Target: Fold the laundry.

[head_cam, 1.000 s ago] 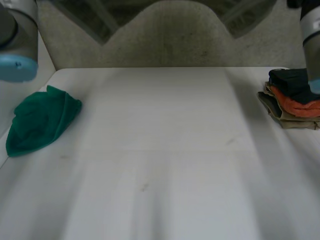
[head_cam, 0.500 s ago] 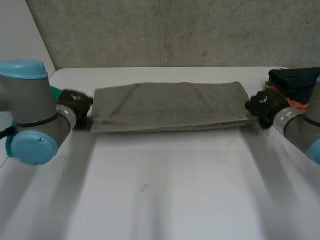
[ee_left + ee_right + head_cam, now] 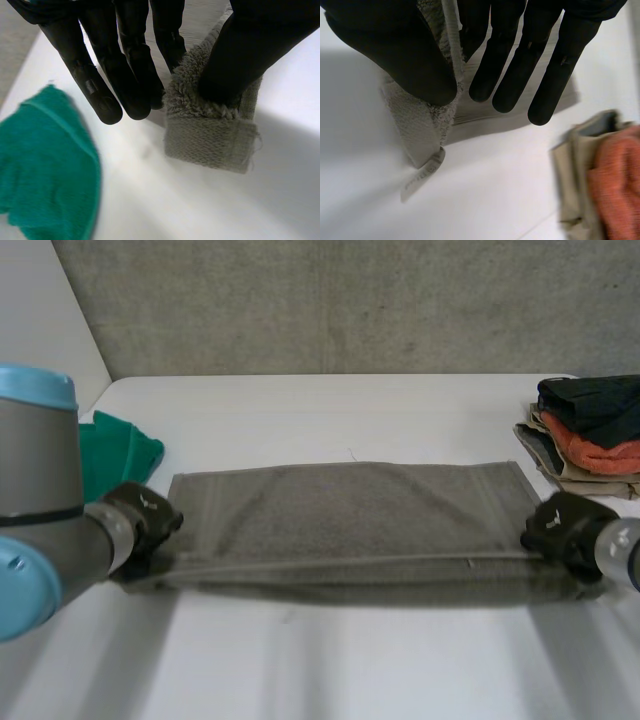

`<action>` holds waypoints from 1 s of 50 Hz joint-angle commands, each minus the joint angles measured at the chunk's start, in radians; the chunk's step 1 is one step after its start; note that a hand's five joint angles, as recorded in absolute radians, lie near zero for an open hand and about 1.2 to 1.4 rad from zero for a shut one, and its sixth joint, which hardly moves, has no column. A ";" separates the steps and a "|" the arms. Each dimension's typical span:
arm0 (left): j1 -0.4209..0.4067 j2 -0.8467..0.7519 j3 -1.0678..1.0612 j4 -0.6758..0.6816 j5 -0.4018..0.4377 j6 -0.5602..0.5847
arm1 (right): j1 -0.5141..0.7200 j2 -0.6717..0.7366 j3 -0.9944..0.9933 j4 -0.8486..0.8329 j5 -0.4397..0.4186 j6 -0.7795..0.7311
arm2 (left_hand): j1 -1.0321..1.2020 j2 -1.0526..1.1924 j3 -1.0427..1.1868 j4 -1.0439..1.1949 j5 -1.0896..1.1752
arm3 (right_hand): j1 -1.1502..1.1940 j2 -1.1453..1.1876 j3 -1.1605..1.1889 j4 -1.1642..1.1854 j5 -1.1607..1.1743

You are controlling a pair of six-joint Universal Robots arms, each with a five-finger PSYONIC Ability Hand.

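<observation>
Head view: grey towel (image 3: 350, 515) held at both near corners

The grey towel is stretched across the middle of the white table (image 3: 330, 670), with its far edge lying on the surface. Its near-left corner is pinched between the thumb and straight fingers of the left hand (image 3: 140, 525). The near-right corner is pinched likewise by the right hand (image 3: 562, 528). A green cloth (image 3: 125, 450) is seen beside the left arm (image 3: 40, 510), and a folded stack (image 3: 590, 430) at the table's far right.

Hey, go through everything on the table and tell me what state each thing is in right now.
grey towel: stretched out between both hands.
left hand: pinching one end of the towel.
right hand: pinching the other end.
green cloth: crumpled, unfolded.
clothes stack: folded and piled.
</observation>
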 commanded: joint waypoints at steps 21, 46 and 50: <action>-0.035 -0.559 0.871 -0.030 -0.129 -0.196 | 0.131 0.463 -0.436 -0.572 0.003 0.136 | -0.392 -0.463 -0.458 -0.463 -0.441 | 0.126 0.056 0.042 0.033 0.027; -0.021 -0.386 0.540 -0.035 0.144 -0.170 | 0.117 0.443 -0.582 -0.233 -0.187 0.688 | -0.956 -1.027 -1.023 -1.027 -1.006 | -0.930 -0.999 -1.013 -1.023 -1.028; -0.018 -0.417 0.524 -0.012 0.134 -0.117 | 0.134 0.498 -0.643 -0.193 -0.186 0.703 | -0.956 -1.027 -1.023 -1.027 -1.006 | -0.930 -0.999 -1.013 -1.023 -1.028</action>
